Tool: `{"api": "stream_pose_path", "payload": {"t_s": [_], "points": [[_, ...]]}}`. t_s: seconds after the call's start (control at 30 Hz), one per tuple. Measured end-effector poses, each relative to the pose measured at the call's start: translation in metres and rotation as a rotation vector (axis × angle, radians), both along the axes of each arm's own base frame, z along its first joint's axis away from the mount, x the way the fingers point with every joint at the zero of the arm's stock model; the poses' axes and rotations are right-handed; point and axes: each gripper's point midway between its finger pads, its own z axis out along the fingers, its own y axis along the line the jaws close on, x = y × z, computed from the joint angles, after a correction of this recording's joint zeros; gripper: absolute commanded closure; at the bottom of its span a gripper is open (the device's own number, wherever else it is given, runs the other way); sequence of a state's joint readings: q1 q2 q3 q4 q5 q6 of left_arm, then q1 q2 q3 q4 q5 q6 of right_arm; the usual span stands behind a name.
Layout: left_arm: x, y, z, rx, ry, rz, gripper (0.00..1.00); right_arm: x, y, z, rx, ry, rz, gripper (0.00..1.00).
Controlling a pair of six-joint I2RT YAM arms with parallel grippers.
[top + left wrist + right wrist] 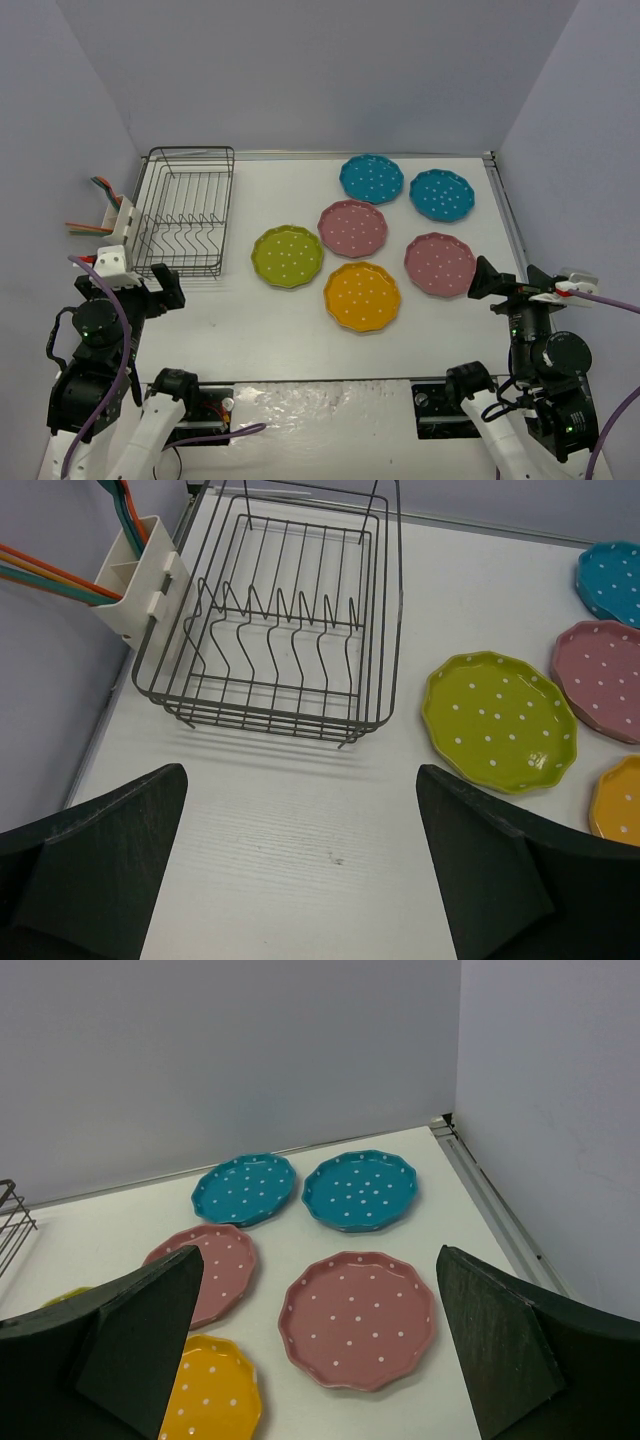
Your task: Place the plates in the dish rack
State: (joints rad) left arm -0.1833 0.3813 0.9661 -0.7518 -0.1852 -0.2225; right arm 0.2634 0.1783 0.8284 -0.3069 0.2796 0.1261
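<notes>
The left gripper (152, 287) and right gripper (488, 277) hover at the near edge, jaws wide apart. Beyond them, flat on the tabletop (250, 325), lie the orange plate (362, 296), yellow-green plate (287, 256), pink plates (440, 264) and, farthest, teal plates (371, 178). The dish rack (185, 210) stands left of the plates, beside the yellow-green one.

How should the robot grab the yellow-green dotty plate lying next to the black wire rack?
Pinch the yellow-green dotted round plate by its raised scalloped rim, on the edge facing the black wire dish rack. It lies flat, so only the rim offers a hold, and that side has bare table. The open left gripper looks nearest.
</notes>
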Motion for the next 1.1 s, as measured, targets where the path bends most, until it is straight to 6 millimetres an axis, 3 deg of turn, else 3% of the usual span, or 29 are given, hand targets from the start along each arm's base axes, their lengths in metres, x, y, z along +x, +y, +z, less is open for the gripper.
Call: {"api": "stream_pose_path", "payload": {"t_s": [0.37,0.5,0.73,0.8,0.93,1.1], "points": [[0.006,-0.007,-0.011,-0.020,0.041,-0.023,0.03,0.007,0.008,-0.002,-0.011,0.030,0.038,0.00],[0.018,-0.015,-0.021,-0.022,0.111,-0.051,0.03,0.026,0.029,-0.001,-0.038,0.094,0.128,0.00],[0.037,-0.039,-0.029,-0.077,0.267,-0.130,0.03,0.067,0.078,-0.019,-0.056,0.271,0.333,0.01],[0.041,-0.047,-0.030,-0.103,0.290,-0.156,0.03,0.078,0.091,-0.031,-0.054,0.330,0.386,0.07],[0.045,-0.059,-0.037,-0.152,0.334,-0.193,0.03,0.090,0.120,-0.060,-0.008,0.451,0.508,0.08],[0.051,-0.071,-0.040,-0.198,0.372,-0.221,0.03,0.085,0.158,-0.101,0.009,0.578,0.638,0.09]]}}
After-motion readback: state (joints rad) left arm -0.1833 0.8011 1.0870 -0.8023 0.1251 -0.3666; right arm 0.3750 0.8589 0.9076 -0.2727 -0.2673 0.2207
